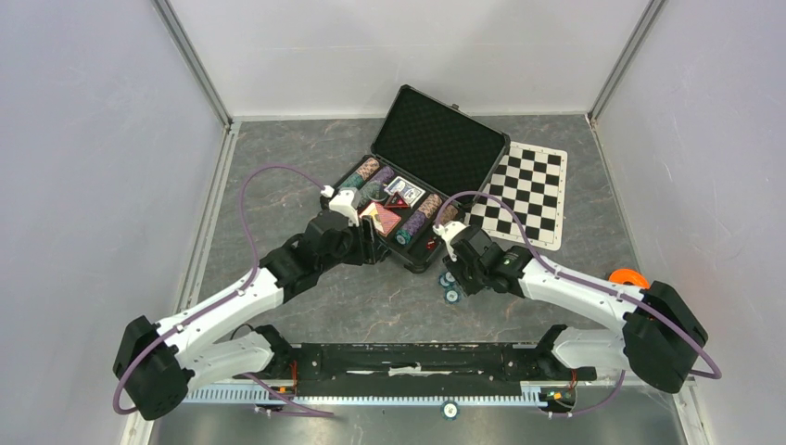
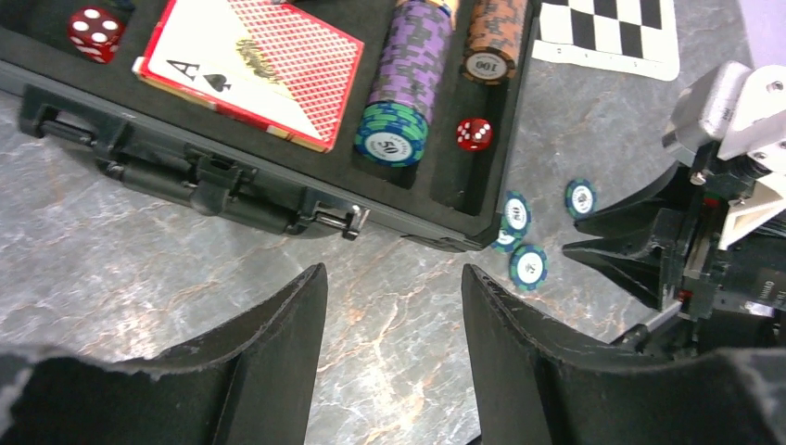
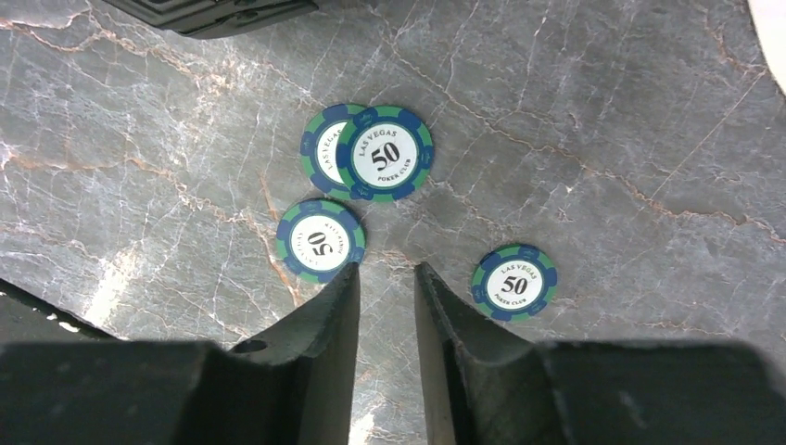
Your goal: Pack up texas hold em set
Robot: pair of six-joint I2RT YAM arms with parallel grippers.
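Observation:
The black case (image 1: 419,262) lies open mid-table with its lid (image 1: 440,139) raised. It holds chip stacks, a red card deck (image 2: 250,69), a purple chip stack (image 2: 412,65), a brown stack (image 2: 491,37) and a red die (image 2: 475,134). Several blue-green 50 chips lie loose on the table: two overlapping (image 3: 385,153), one (image 3: 320,241) at my right gripper's left fingertip, one (image 3: 514,281) to its right. My right gripper (image 3: 386,267) hovers over them, its jaws a narrow gap apart with bare table between. My left gripper (image 2: 394,269) stands open and empty before the case's front edge.
A black-and-white chequered mat (image 1: 524,190) lies to the right of the case. An orange piece (image 1: 630,276) sits near the right arm's elbow. The case's latches (image 2: 209,176) face the left gripper. Grey walls enclose the table.

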